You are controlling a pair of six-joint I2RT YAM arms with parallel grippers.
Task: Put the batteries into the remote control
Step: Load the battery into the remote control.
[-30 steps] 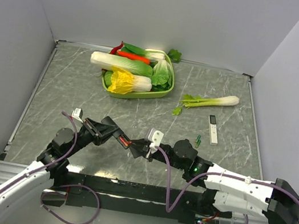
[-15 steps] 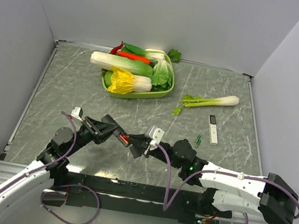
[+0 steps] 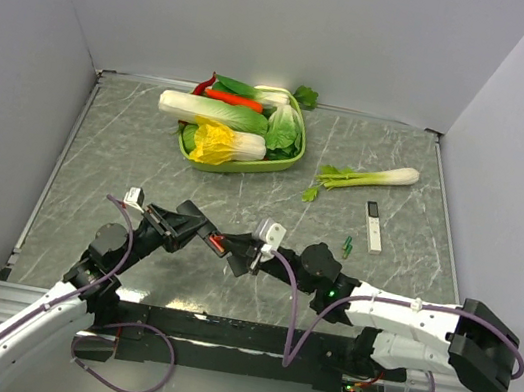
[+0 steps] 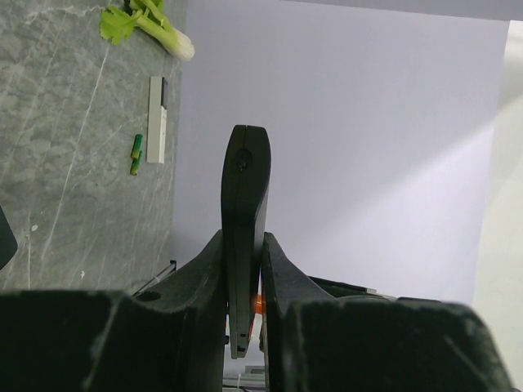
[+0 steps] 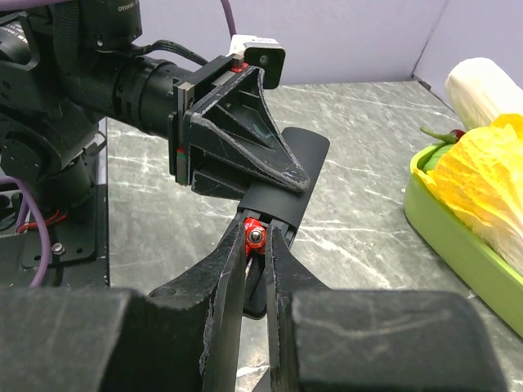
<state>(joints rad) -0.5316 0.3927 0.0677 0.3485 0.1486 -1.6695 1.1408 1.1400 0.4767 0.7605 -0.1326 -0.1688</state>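
Bright, even overhead light, soft shadows, wrist-view foregrounds blurred

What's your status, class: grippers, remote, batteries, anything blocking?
Left gripper shut on remote control. Right gripper shut on red battery, at remote. Green batteries on table. Nothing blocking.

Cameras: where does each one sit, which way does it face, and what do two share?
Top external: above and behind the robot, looking down on the grey marbled table; left arm and right arm show.
Left wrist: looks along the left jaws, clamped on the slim black remote control, toward two small green batteries.
Right wrist: looks along the right jaws, pinching a small red battery, at the left jaws.
Shared: both wrist views show the remote; top and left wrist, the green batteries.
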